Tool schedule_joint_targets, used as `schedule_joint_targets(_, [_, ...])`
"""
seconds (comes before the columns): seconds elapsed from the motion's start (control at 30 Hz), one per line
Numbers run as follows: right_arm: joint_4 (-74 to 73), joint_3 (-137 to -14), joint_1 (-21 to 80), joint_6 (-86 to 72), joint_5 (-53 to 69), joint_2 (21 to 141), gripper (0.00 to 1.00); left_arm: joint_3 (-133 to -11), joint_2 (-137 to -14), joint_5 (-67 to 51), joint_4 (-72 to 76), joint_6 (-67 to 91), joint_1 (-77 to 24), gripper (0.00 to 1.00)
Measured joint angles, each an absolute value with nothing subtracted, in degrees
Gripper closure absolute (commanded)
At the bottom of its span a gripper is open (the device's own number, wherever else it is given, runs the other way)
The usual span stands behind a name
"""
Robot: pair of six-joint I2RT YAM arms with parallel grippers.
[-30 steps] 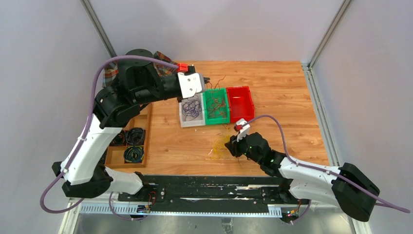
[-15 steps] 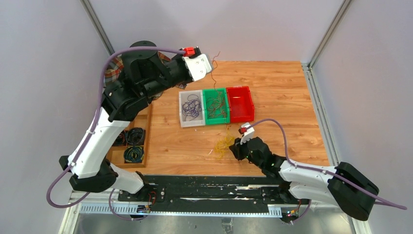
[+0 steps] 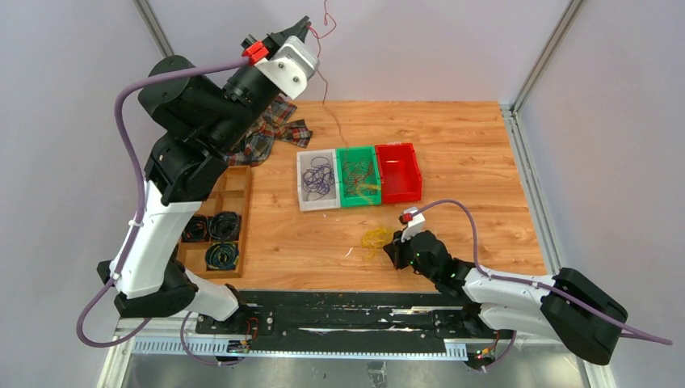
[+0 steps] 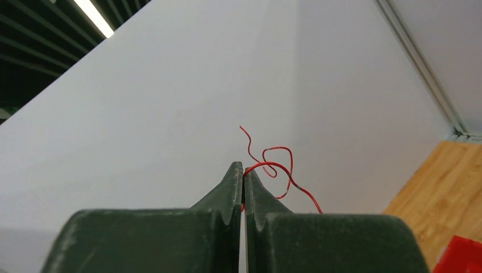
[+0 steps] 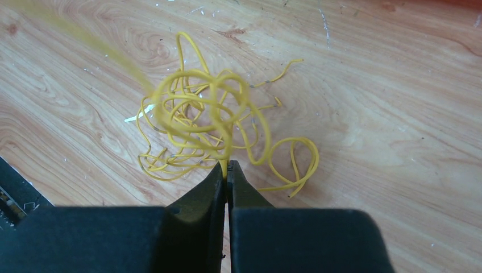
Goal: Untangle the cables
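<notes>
From the top view I see three bins in a row mid-table (image 3: 468,153): the clear bin (image 3: 304,200) at 9 o'clock holds purple wires (image 3: 317,176), the green bin (image 3: 359,200) in the middle holds a heap of red-brown wires (image 3: 355,171) with a bit of yellow at its 5 o'clock corner, and the red bin (image 3: 401,192) sits at 3 o'clock, touching the green one. A wooden tray (image 3: 244,194) at the table's 9 o'clock edge has dark coiled cords (image 3: 224,226) in its near compartments. A plaid cloth (image 3: 271,133) lies at 11 o'clock. My left gripper (image 4: 243,170) is raised high at 11 o'clock, jaws pressed together on a red wire (image 4: 274,165) that trails down toward the green bin's far rim. My right gripper (image 5: 227,168) is low at 6 o'clock of the green bin, jaws together, pinching a strand of the yellow wires (image 5: 210,119), a loopy clump on the bare wood.
</notes>
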State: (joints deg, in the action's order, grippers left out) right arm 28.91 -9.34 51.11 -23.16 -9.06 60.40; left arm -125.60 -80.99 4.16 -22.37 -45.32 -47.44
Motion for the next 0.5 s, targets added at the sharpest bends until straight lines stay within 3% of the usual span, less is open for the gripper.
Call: schedule_joint_targets(0.5, [28.4,-8.6,51.1,-25.5,-9.1,60.8,0.99,-128.1,-83.0,8.5,-2.0,-55.2,-47.4,0.99])
